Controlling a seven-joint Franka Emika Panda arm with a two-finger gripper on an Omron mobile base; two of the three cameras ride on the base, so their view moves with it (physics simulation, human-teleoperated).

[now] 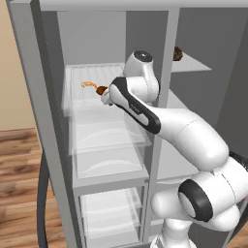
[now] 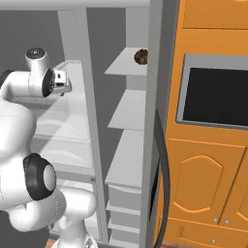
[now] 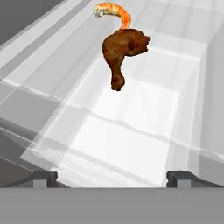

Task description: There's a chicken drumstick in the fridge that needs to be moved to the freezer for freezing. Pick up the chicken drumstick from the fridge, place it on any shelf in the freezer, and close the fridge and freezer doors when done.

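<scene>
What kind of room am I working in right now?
A kitchen, it seems. The arm reaches into an open fridge with clear drawers, where a chicken drumstick lies on the shelf. Beside it are the freezer shelves and orange cabinets around a built-in oven.

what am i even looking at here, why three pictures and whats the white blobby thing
The white thing is a robot arm on a base that can drive, in a computer-rendered kitchen. Two pictures come from cameras on that base, behind the arm to its left and right. The third comes from a camera on the hand, looking along the gripper, whose two dark tips stand wide apart at the bottom. It holds nothing.

The arm reaches into an open fridge. On its translucent shelf lie a brown chicken drumstick and, just behind it, a curled orange piece. The narrower compartment beside it is the freezer; a dark round lump sits on its top shelf. Orange cabinets stand to the right.
</scene>
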